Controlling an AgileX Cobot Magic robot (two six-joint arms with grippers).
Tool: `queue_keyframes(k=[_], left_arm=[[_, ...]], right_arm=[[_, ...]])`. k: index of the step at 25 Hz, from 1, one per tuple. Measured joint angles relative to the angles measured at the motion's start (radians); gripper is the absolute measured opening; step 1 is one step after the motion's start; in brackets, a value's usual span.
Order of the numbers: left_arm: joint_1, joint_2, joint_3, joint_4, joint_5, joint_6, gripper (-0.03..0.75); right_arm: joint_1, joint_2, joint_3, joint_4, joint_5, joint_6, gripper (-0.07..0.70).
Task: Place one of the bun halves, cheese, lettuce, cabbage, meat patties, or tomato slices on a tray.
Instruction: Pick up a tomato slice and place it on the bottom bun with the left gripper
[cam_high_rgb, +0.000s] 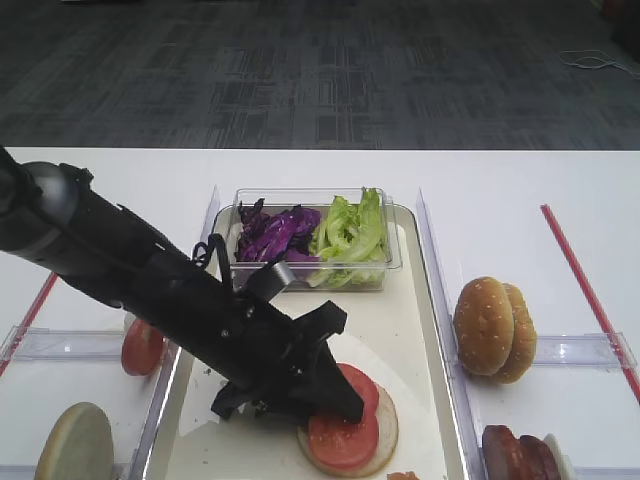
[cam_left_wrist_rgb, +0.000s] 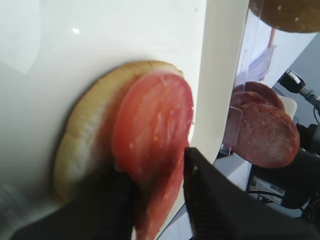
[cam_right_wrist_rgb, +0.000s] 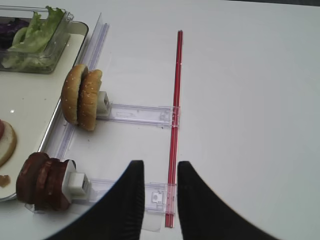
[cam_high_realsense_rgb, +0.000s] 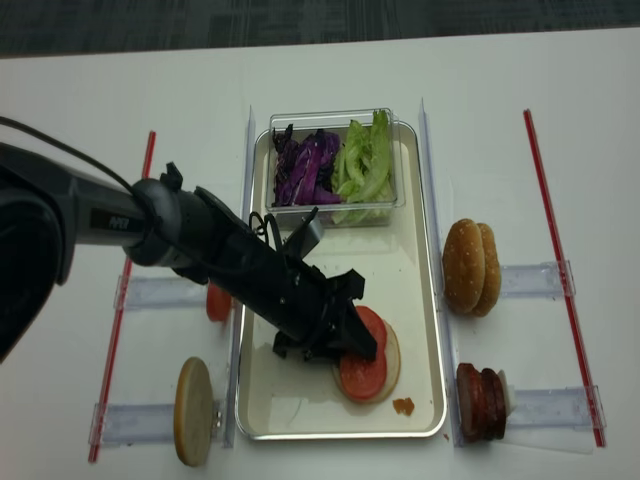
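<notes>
Left gripper (cam_left_wrist_rgb: 159, 187) half-spread, pinching a tomato slice (cam_left_wrist_rgb: 152, 147) over the bun half (cam_left_wrist_rgb: 87, 145) on the tray (cam_high_realsense_rgb: 420, 300). Right gripper (cam_right_wrist_rgb: 160, 175) parted, empty, outside the tray.

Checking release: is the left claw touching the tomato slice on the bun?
Touching. In the left wrist view the left claw has fingers either side of the tomato slice, pressing it.
</notes>
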Motion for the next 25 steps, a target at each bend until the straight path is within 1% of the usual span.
queue_keyframes(k=[5, 10, 14, 17, 21, 25], left_arm=[[0.000, 0.000, 0.000, 0.003, -0.005, -0.014, 0.215], [0.000, -0.038, -0.007, 0.061, -0.048, -0.058, 0.216], [0.000, -0.042, -0.046, 0.167, -0.048, -0.147, 0.223], [0.000, -0.042, -0.071, 0.198, -0.044, -0.172, 0.224], [0.000, -0.042, -0.111, 0.272, -0.033, -0.234, 0.224], [0.000, -0.042, -0.157, 0.372, -0.003, -0.313, 0.225]], right_arm=[[0.000, 0.000, 0.000, 0.000, 0.000, 0.000, 0.201], [0.000, 0.000, 0.000, 0.000, 0.000, 0.000, 0.201], [0.000, 0.000, 0.000, 0.000, 0.000, 0.000, 0.201], [0.000, 0.000, 0.000, 0.000, 0.000, 0.000, 0.201], [0.000, 0.000, 0.000, 0.000, 0.000, 0.000, 0.201], [0.000, 0.000, 0.000, 0.000, 0.000, 0.000, 0.201]])
